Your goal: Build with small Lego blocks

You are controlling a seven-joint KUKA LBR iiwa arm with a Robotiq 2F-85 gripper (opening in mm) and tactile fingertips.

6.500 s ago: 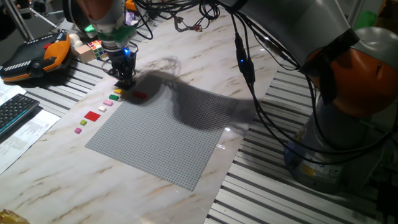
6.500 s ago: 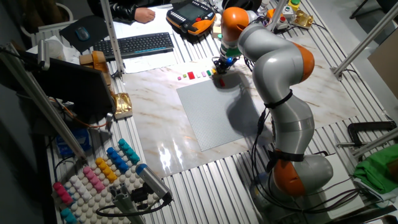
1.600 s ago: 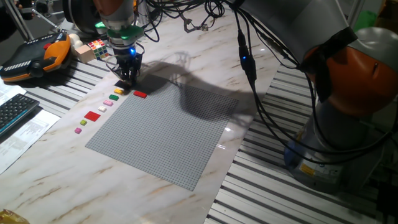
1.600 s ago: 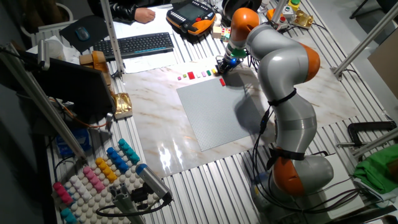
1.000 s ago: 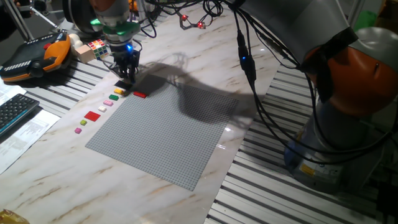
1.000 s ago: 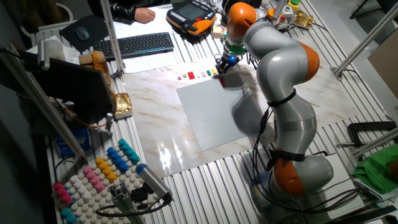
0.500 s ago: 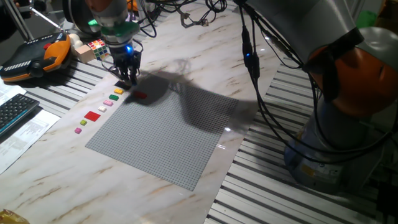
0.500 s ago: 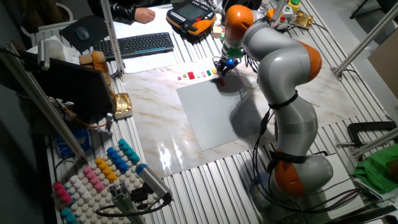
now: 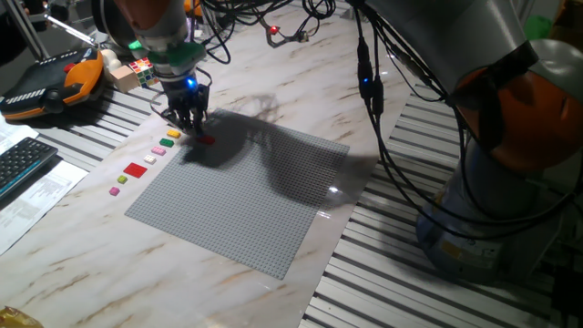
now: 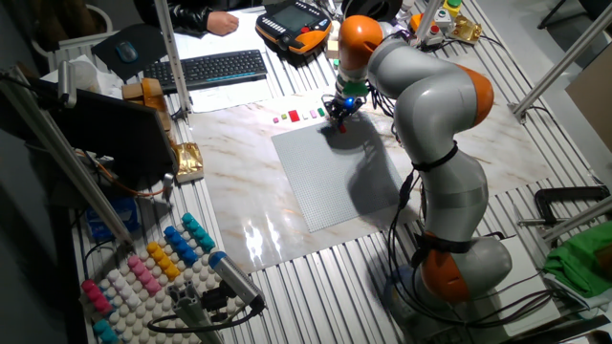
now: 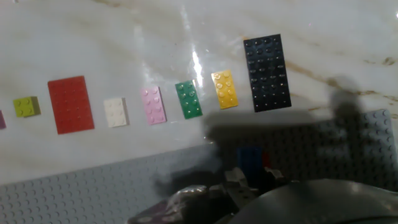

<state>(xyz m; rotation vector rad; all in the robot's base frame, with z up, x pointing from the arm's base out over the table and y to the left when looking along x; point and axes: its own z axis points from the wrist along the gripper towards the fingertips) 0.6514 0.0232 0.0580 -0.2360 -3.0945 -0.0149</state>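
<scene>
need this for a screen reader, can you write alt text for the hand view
A row of small Lego blocks lies on a marble table: lime, large red, white, pink, green, yellow and a long black plate. Below them is the grey baseplate, with the blurred gripper at the bottom edge over something blue and red.

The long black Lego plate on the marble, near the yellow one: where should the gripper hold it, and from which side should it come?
Probably from straight above, closing on the two long edges of the black plate near its middle. It lies flat on the marble, so only the thin sides offer a hold. The yellow brick sits close on one side, so that finger has little room. The gripper is over the baseplate now.
</scene>
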